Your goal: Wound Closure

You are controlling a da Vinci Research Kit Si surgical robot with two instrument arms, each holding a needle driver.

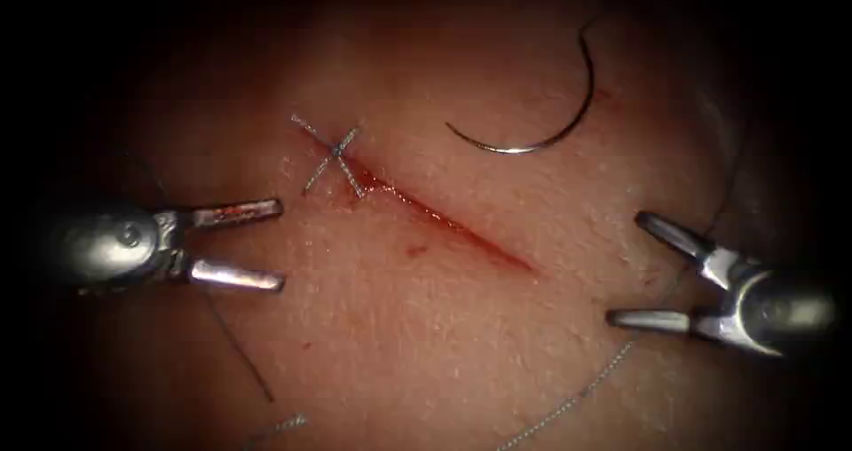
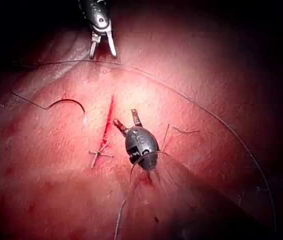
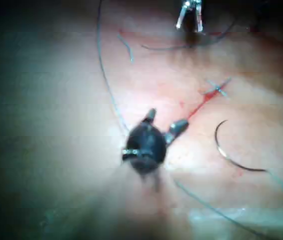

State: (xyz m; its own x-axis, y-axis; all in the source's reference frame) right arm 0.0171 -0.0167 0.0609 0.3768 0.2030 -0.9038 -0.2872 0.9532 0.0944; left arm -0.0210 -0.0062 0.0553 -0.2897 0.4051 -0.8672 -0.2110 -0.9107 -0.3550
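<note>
The tissue (image 1: 417, 344) carries a slanted red cut (image 1: 444, 223). A tied stitch with cut thread ends (image 1: 334, 154) crosses the cut's upper left end. The curved needle (image 1: 550, 114) lies free on the tissue right of the cut, held by neither tool and not in the tissue. My left tool (image 1: 282, 243) rests left of the cut, jaws open and empty. My right tool (image 1: 623, 269) sits right of the cut, open and empty as well. In the left wrist view I see the left tool (image 2: 125, 116), the cut (image 2: 108, 122) and the needle (image 2: 69, 104). The right wrist view has the right tool (image 3: 165, 120) and the needle (image 3: 225, 150).
Thread (image 1: 568, 402) runs from near the right tool down across the tissue's lower part. A dark strand (image 1: 240, 353) lies below the left tool. A long loop of thread (image 2: 221, 125) curves around the far side of the tissue. Red fluid (image 1: 415, 250) spots the tissue by the cut.
</note>
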